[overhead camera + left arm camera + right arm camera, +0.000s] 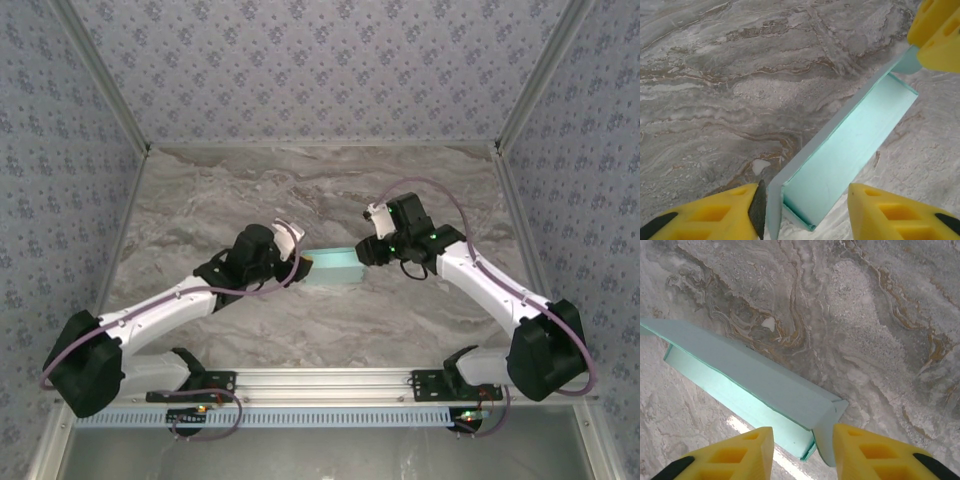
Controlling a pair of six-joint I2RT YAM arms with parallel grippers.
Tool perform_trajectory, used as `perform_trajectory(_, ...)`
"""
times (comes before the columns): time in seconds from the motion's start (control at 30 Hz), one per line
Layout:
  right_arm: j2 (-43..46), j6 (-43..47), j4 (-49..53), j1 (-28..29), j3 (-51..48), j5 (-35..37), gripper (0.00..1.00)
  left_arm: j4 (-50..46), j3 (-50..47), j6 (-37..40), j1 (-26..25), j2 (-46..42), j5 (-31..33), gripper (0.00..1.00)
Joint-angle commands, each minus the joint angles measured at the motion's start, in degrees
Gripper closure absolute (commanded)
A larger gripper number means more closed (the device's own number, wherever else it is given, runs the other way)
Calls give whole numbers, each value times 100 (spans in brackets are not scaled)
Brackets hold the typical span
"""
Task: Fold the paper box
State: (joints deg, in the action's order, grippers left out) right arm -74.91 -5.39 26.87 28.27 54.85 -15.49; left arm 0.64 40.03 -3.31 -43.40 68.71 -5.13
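Paper box point(335, 268) lies mid-table point(300, 190), between the two arms, long side running left to right. It is partly formed: one long wall point(840, 117) is up and the inside is open to the top.

Left fingers point(302, 262) are at its left end. In the left wrist view, left fingers point(730, 210) are spread and straddle that end. One dark pad is just beside the raised wall, the other finger is apart from the card, so no pinch yet.

Right fingers point(370, 250) are at the opposite end. In the right wrist view, right fingers point(860, 450) are also spread around the corner of the box point(755, 385). One is close against the end flap point(832, 412); whether they touch, can't tell. The other has a gap.

Judgement: one arm per end, likely so both short ends can be squeezed or tucked while the box stays put. Thin card, may buckle or slide if one side closes first.
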Motion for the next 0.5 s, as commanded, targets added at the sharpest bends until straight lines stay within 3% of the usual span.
perform_trajectory(0.0,-67,-191,282,-14,186,-52,64,-163,227,71,-122,0,97,57)
perform_trajectory(0.47,-147,-124,332,71,130,337,67,-597,443,340,-234,325,762,61)
